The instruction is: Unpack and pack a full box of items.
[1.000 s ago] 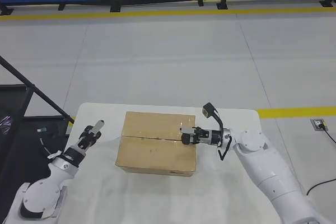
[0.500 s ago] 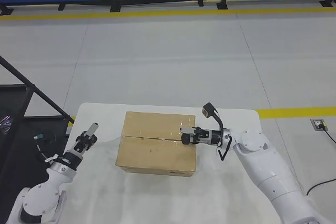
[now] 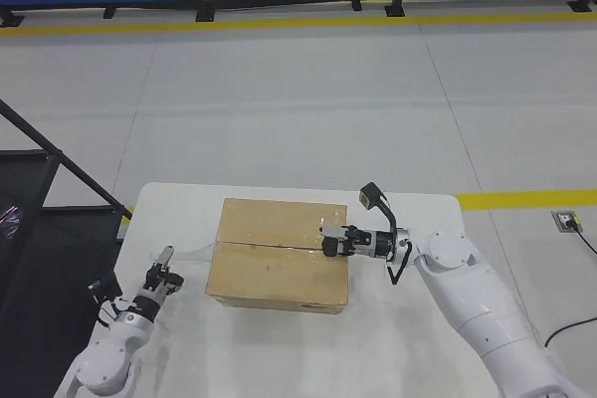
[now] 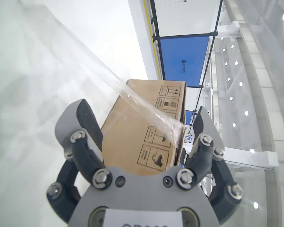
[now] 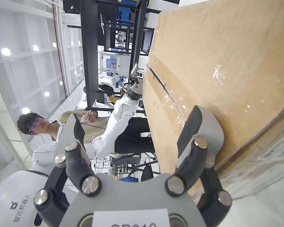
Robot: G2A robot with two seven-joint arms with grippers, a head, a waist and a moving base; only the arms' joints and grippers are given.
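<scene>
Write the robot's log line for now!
box: closed, on table | left gripper: open, beside box | right gripper: open, at box top

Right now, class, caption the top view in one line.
Closed cardboard box on the table, right gripper at its top, left gripper beside it.

The box [image 3: 279, 255] sits mid-surface [image 3: 398, 328], its seam running left to right. The right hand [image 3: 326, 242] is over the box top at its right end, on that seam. The left hand [image 3: 163, 271] is left of the box, by its near corner and apart from it. A tape strip [image 4: 142, 105] trails off the box's left end.
</scene>
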